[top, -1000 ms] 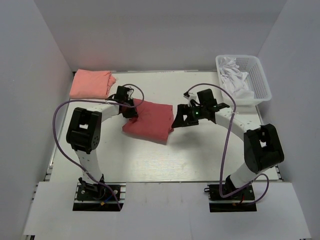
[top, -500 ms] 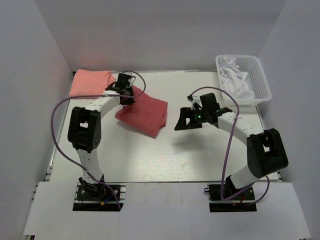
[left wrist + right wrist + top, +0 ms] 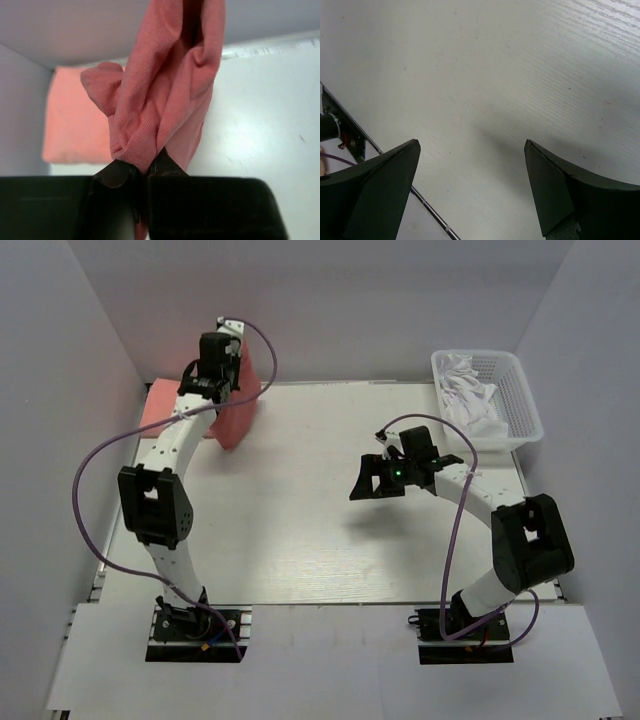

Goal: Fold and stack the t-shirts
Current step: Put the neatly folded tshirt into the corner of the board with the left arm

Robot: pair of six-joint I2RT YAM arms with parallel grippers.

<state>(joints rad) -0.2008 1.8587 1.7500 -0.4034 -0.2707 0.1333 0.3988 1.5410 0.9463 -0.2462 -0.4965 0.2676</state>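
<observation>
The brick-red t-shirt (image 3: 240,412) hangs bunched in the air at the back left, pinched at one edge by my left gripper (image 3: 220,388), which is shut on it. In the left wrist view its folds (image 3: 170,85) rise from the closed fingertips (image 3: 162,165) of that gripper (image 3: 145,167). The salmon-pink t-shirt (image 3: 156,410) lies folded flat on the table by the left wall, just left of the hanging one, partly hidden by the arm, also visible below as a pink block (image 3: 75,125). My right gripper (image 3: 364,486) hovers open over bare table, nothing between its fingers (image 3: 471,145).
A white plastic basket (image 3: 520,390) holding white cloth (image 3: 470,390) stands at the back right corner. White walls close in on the left, back and right. The table's metal edge rail (image 3: 427,212) shows under the right gripper.
The left arm lifted the brick-red shirt off the middle of the table and swung it up and back-left beside the pink one. The right gripper stayed almost still.
</observation>
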